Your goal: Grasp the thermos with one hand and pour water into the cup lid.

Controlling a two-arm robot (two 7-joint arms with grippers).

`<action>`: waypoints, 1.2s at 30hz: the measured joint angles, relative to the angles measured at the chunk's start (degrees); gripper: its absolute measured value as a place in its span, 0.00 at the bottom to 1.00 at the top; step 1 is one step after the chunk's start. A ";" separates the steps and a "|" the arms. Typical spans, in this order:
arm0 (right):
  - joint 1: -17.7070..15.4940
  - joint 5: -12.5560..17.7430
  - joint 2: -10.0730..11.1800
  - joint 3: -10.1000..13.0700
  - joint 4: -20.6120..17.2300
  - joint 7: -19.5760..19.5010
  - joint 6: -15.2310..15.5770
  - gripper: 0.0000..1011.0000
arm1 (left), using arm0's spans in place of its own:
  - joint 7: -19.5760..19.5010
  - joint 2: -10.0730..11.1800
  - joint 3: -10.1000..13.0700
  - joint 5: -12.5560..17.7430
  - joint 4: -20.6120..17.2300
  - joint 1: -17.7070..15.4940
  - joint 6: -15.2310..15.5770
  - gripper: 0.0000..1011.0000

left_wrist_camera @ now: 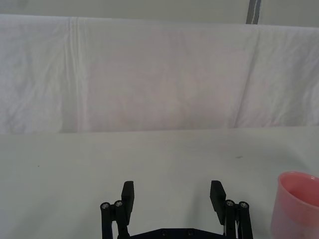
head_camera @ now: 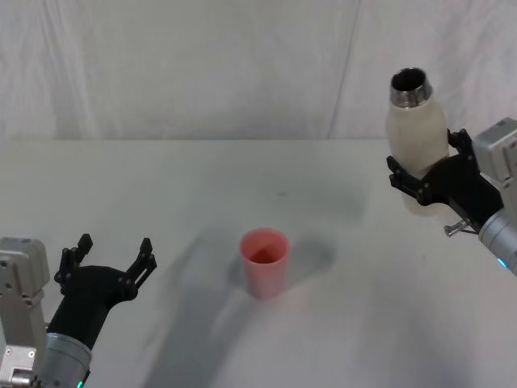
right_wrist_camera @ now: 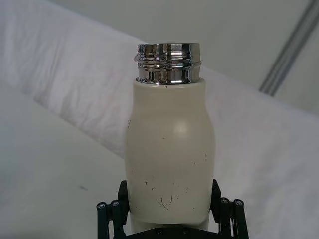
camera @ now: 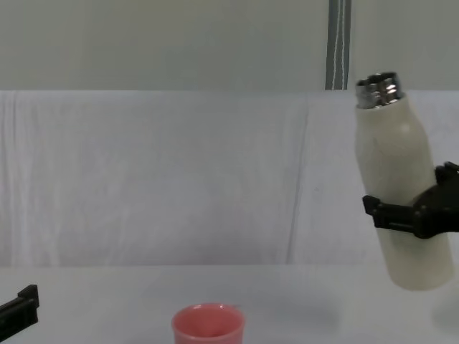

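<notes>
Right now the right hand [head_camera: 432, 174] pinches the thermos [head_camera: 417, 137] around its lower body, black fingers pressed against both sides, and holds it in the air above the right side of the counter [head_camera: 202, 210]. Its long axis is close to vertical, with the open steel neck up. From the chest view the thermos [camera: 401, 201] tips slightly, its top leaning toward the robot's left and its base clear of the counter. From the right wrist view the cream body [right_wrist_camera: 169, 159] sits between the two fingers [right_wrist_camera: 110, 214], threaded mouth uncapped.

Cup lid [head_camera: 264, 262] stands upright on the counter near the middle, mouth up, well apart from the thermos and lower than it. No stream visible between them.

Left hand [head_camera: 113, 257] hovers low at the near left, fingers spread, pinching nothing; the cup lid [left_wrist_camera: 296, 204] lies just off to its side.
</notes>
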 joint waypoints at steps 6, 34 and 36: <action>2.02 -3.10 1.75 -2.13 -0.29 1.31 0.38 0.94 | 0.00 0.00 0.00 0.00 0.00 0.00 0.00 0.99; 8.85 -17.43 5.57 -11.24 0.13 3.79 1.06 0.94 | 0.00 0.00 0.00 0.00 0.00 0.00 0.00 0.99; 9.13 -18.13 5.70 -11.80 0.32 4.01 1.04 0.94 | 0.00 0.00 0.00 0.00 0.00 0.00 0.00 0.99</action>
